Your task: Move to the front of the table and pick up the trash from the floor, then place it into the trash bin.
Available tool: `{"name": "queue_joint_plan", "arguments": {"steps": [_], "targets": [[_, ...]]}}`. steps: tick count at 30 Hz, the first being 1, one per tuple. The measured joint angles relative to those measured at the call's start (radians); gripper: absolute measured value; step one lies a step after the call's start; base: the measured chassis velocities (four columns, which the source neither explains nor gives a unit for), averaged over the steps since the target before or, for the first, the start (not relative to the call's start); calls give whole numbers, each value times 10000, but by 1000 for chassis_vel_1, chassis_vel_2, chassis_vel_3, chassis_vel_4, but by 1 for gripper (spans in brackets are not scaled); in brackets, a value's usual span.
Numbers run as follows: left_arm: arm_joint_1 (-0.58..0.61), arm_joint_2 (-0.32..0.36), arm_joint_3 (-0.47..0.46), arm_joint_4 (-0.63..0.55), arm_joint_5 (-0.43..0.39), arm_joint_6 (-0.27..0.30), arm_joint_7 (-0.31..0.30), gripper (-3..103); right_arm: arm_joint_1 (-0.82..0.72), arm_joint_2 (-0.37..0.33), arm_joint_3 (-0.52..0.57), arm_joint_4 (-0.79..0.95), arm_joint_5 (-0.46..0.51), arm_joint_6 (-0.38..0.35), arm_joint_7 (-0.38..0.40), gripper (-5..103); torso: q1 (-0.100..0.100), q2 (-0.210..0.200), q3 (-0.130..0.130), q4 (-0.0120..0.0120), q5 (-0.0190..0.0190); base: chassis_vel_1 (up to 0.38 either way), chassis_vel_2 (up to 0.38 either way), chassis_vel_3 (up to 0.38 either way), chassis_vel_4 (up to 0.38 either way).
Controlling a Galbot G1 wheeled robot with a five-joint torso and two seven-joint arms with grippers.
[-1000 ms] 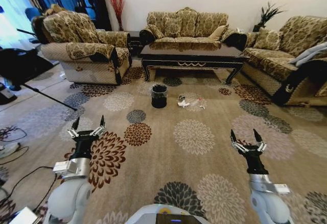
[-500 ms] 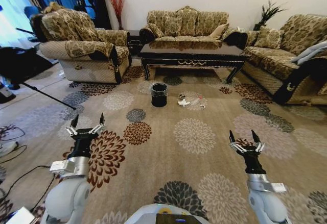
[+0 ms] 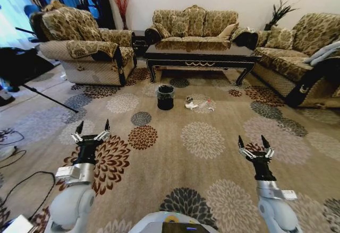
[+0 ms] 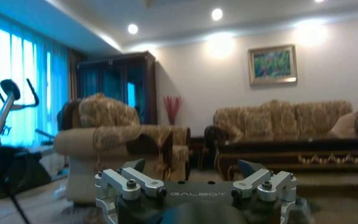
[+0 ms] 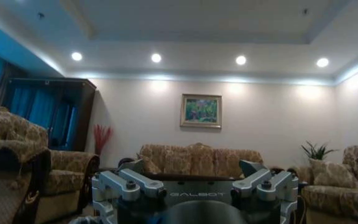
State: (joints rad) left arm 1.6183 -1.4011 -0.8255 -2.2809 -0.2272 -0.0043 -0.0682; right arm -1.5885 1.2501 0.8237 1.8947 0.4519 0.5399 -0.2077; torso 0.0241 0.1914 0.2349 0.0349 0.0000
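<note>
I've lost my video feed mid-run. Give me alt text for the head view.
The trash lies on the flowered carpet right of the trash bin, both before the table and well ahead of the robot. The left pincer and right pincer are raised in the foreground, open and empty.

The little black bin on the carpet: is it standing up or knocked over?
Upright. The trash bin stands on the carpet before the table with its round bag-lined mouth facing up.
</note>
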Motion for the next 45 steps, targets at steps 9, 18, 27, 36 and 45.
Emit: {"name": "queue_joint_plan", "arguments": {"steps": [9, 18, 27, 36, 45], "targets": [[-160, 51, 15, 226, -39, 223, 35, 100, -65, -184, 174, 504, 157, -805, 104, 100, -97, -351, -253, 0, 0, 0, 0, 0, 0], [-213, 41, 53, 311, -44, 218, 74, 100, -73, -225, 167, 616, 193, -1060, 123, 100, -169, -708, -539, 0, 0, 0, 0, 0, 0], [-157, 121, 64, 390, -14, 168, 110, 100, 3, -183, 87, 380, 82, -925, 110, 100, -229, -1076, -845, 0, 0, 0, 0, 0, 0], [-250, 240, 38, 710, -160, -298, 123, 100, 157, -176, -47, 141, 52, -457, 232, 100, -235, -1270, -1000, 0, 1, 0, 0, 0, 0], [-261, 182, 95, 765, -92, -437, 95, 100, 232, -209, -62, 59, 157, -312, 153, 100, -237, -1253, -983, 0, 0, 0, 0, 0, 0]]}}
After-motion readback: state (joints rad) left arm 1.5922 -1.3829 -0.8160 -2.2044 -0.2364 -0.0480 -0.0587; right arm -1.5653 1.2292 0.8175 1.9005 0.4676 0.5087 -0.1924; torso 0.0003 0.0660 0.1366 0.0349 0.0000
